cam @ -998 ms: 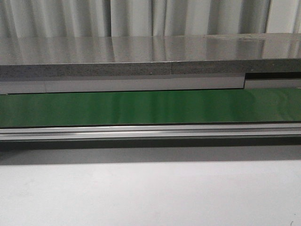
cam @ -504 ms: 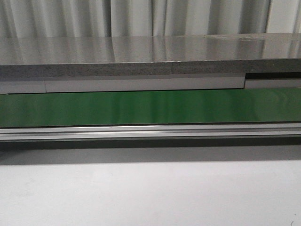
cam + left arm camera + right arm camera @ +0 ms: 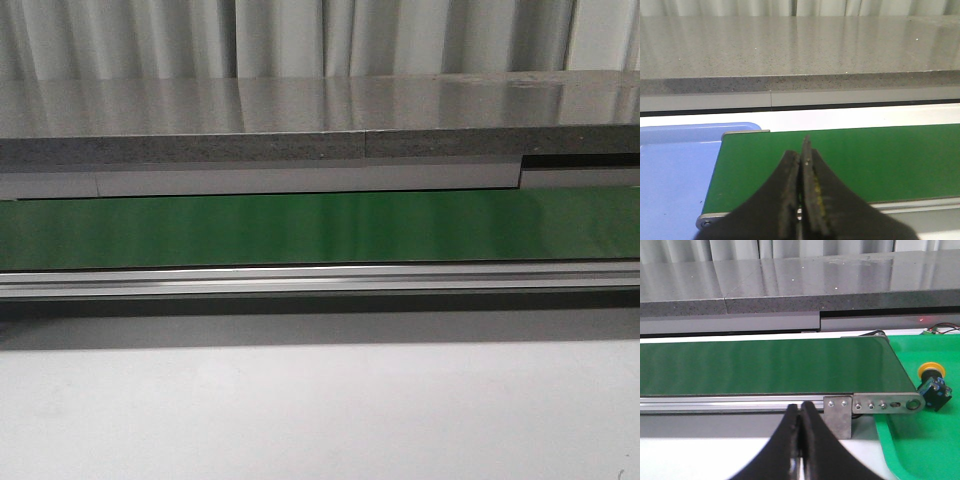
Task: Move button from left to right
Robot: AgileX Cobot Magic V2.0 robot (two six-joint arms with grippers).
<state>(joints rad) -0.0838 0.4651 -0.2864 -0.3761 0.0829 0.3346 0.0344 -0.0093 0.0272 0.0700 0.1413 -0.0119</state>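
Note:
The button (image 3: 932, 380), with a yellow-orange round head on a black body, lies on its side in the green tray (image 3: 920, 440) past the belt's end, seen only in the right wrist view. My right gripper (image 3: 801, 409) is shut and empty, in front of the belt's rail, apart from the button. My left gripper (image 3: 802, 152) is shut and empty above the green belt (image 3: 850, 160) near its other end. Neither gripper shows in the front view, where the belt (image 3: 320, 228) is bare.
A blue tray (image 3: 675, 170) lies beside the belt's end in the left wrist view. A metal rail (image 3: 320, 280) runs along the belt's front. A grey stone counter (image 3: 320, 120) stands behind. A white tabletop (image 3: 320, 410) lies in front.

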